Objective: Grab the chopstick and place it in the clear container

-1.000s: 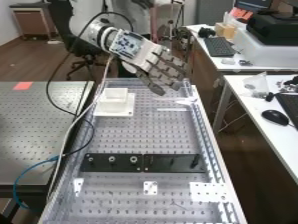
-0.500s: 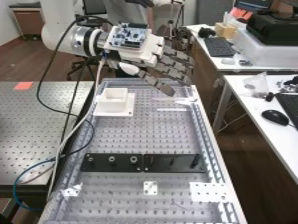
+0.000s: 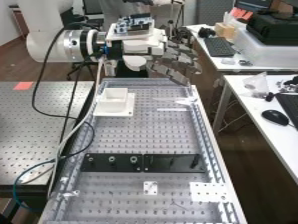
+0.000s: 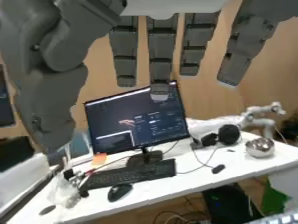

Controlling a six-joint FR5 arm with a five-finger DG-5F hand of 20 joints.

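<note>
- Dark grey fingers (image 3: 178, 77) are held partly open, clearly bent and fanned apart, with the thumb (image 4: 53, 100) set well off from them.
- By the pale palm, the hand (image 3: 158, 45) is held in the air over the far end of the metal tabletop (image 3: 149, 137), its fingers pointed to the right.
- A circuit board (image 3: 133, 24) is carried on top of the hand, and the hand is borne by the white arm (image 3: 50, 30), brought in from the far left.
- Below, at the far left of the tabletop, a pale, open-topped container (image 3: 114, 100) is set on a flat white plate (image 3: 128, 111).
- At the far right of the tabletop, thin pale pieces (image 3: 171, 109) are laid near the rail; whether the chopstick is among them cannot be told.
- Across the middle, a black bar (image 3: 174, 162) is placed crosswise, with round fittings (image 3: 112, 159) on its left part.
- Nearer, a white drilled plate (image 3: 208, 192) is placed at the right and a small white bracket (image 3: 150, 188) at the middle.
- To the left, a second perforated table (image 3: 40, 132) is marked by a red patch (image 3: 22, 86).
- To the right, a white desk (image 3: 249, 107) is occupied by a mouse (image 3: 275, 117) and a keyboard (image 4: 128, 175); a tilted monitor (image 4: 138, 120), headphones (image 4: 229, 134) and a shiny round bowl (image 4: 259, 147) are seen there too.
</note>
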